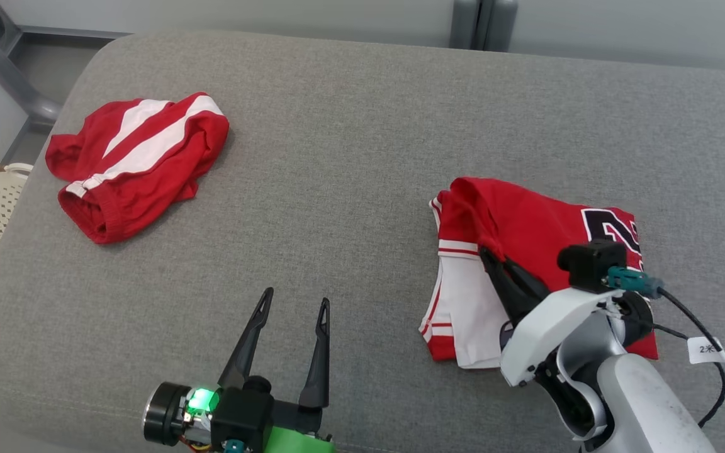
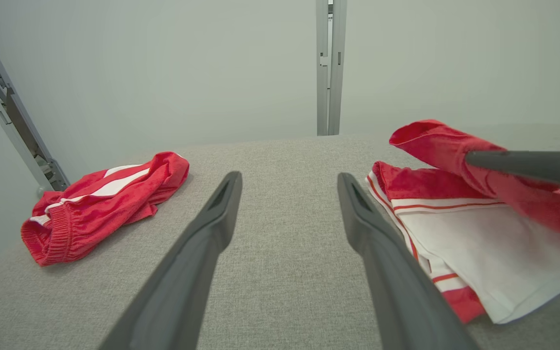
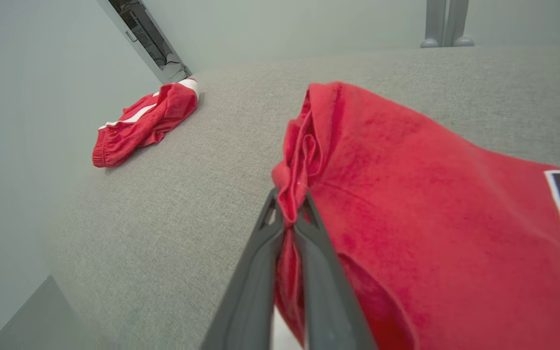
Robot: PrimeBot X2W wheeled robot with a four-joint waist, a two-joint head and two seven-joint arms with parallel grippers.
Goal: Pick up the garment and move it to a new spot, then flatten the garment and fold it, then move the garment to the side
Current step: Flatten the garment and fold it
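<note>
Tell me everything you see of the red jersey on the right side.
The jersey is soft red cloth with a white, red-striped panel and a black number edged white. It lies partly folded on the grey cushion. The right gripper holds a bunched red fold between its shut fingers, lifted off the rest.

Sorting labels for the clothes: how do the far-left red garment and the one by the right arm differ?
The shorts lie crumpled and untouched; the jersey has an edge pinched by the right tool. The shorts carry white stripes; the jersey a black number. Both are red, on the grey cushion.
</note>
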